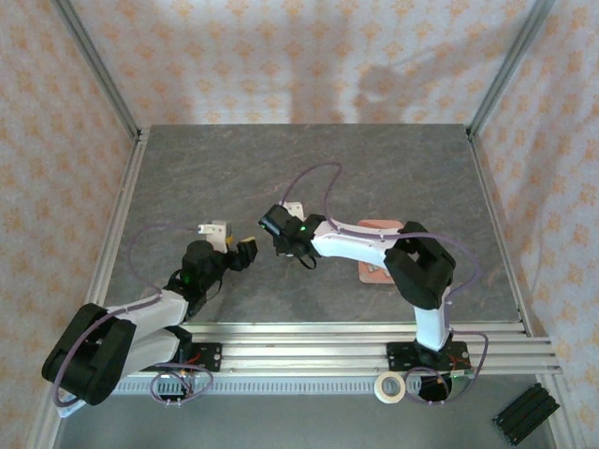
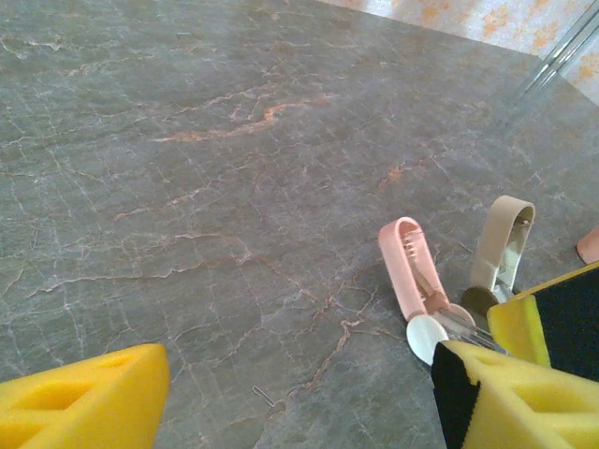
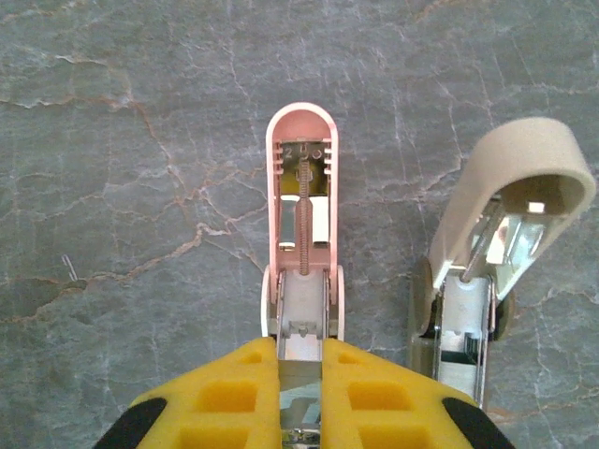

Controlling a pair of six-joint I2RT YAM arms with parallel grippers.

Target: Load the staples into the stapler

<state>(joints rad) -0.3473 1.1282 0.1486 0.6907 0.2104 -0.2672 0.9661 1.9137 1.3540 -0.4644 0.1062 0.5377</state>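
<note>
The pink stapler (image 3: 301, 126) lies on the grey table with its lid flipped open, showing the spring and the bare magazine channel. My right gripper (image 3: 301, 344) is shut on a flat grey strip of staples (image 3: 301, 363), right at the near end of that channel. In the top view the right gripper (image 1: 274, 224) covers the stapler. The left wrist view shows the pink stapler (image 2: 402, 262) just beyond my right-hand fingertip. My left gripper (image 2: 299, 365) stands open over bare table with nothing between its fingers, and sits close to the left of the right gripper (image 1: 245, 249).
A beige stapler (image 3: 510, 173), also open, lies just right of the pink one (image 2: 501, 238). One loose wire staple (image 2: 265, 395) lies on the table. A whitish camera mount sits on the left arm's wrist. A pink pad (image 1: 372, 272) lies under the right arm.
</note>
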